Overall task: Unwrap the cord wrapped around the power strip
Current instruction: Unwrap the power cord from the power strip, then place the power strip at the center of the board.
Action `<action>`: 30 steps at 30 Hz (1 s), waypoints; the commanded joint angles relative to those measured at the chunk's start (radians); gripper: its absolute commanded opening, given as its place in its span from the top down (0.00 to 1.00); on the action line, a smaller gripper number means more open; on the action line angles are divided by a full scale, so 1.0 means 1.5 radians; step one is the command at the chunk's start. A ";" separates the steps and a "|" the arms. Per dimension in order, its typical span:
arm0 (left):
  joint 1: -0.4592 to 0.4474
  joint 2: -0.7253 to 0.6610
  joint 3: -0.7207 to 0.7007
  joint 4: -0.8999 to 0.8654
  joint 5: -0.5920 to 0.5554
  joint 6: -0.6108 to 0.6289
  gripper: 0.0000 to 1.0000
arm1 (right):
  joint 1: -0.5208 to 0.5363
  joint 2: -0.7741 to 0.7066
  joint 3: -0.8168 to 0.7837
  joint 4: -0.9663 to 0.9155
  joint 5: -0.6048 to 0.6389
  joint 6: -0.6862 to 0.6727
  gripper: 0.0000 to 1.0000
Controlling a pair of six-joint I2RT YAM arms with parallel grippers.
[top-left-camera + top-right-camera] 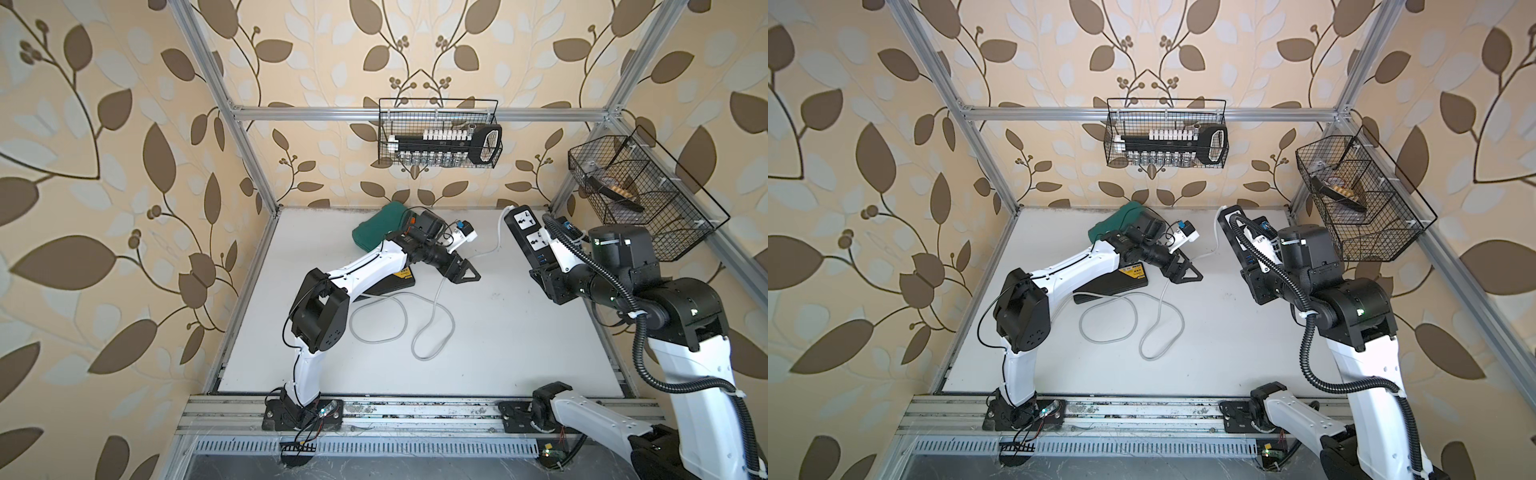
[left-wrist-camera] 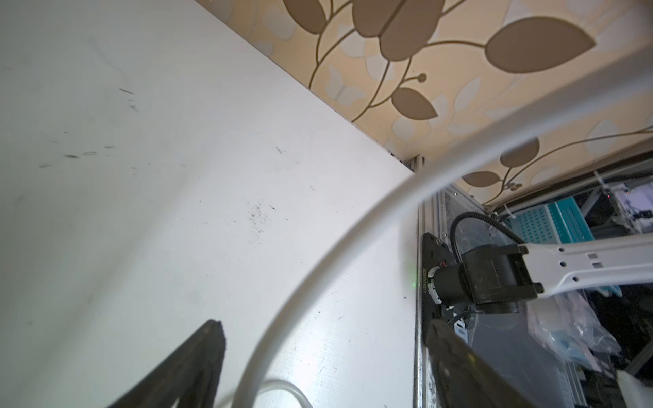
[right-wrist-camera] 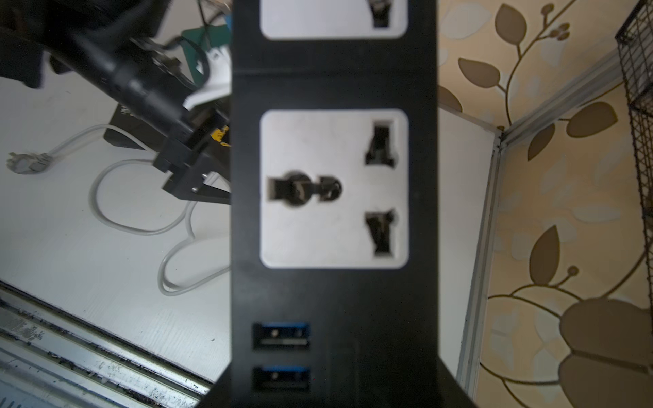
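Note:
My right gripper (image 1: pixel 540 259) is shut on the port end of the black power strip (image 1: pixel 524 229), holding it tilted above the back right of the table. In the right wrist view the power strip (image 3: pixel 332 187) fills the middle, showing a white socket and two blue ports. The light-grey cord (image 1: pixel 432 328) leaves the strip's far end, runs to my left gripper (image 1: pixel 467 272) and drops into loose loops on the table. In the left wrist view the cord (image 2: pixel 353 240) passes between the left gripper's (image 2: pixel 323 328) wide-open jaws, ungripped. The cord's grey plug (image 3: pixel 24 162) lies on the table.
A flat black case with a yellow label (image 1: pixel 399 280) lies under the left arm, with a green object (image 1: pixel 374 230) behind it. One wire basket (image 1: pixel 440 133) hangs on the back wall and another wire basket (image 1: pixel 640 199) at the right. A metal rail (image 1: pixel 415 409) edges the front.

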 commanded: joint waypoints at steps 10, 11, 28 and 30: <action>0.019 -0.389 -0.265 0.048 -0.319 -0.037 0.01 | -0.090 -0.115 -0.111 0.196 0.068 0.003 1.00; 0.024 -0.394 -0.274 0.017 -0.382 -0.073 0.01 | -0.090 -0.123 -0.119 0.202 0.063 0.000 1.00; 0.196 -0.432 -0.367 -0.203 -0.523 -0.425 0.01 | -0.090 -0.096 -0.387 0.190 -0.041 0.246 1.00; 0.203 -0.435 -0.372 -0.200 -0.524 -0.427 0.01 | -0.090 -0.071 -0.416 0.219 -0.058 0.283 1.00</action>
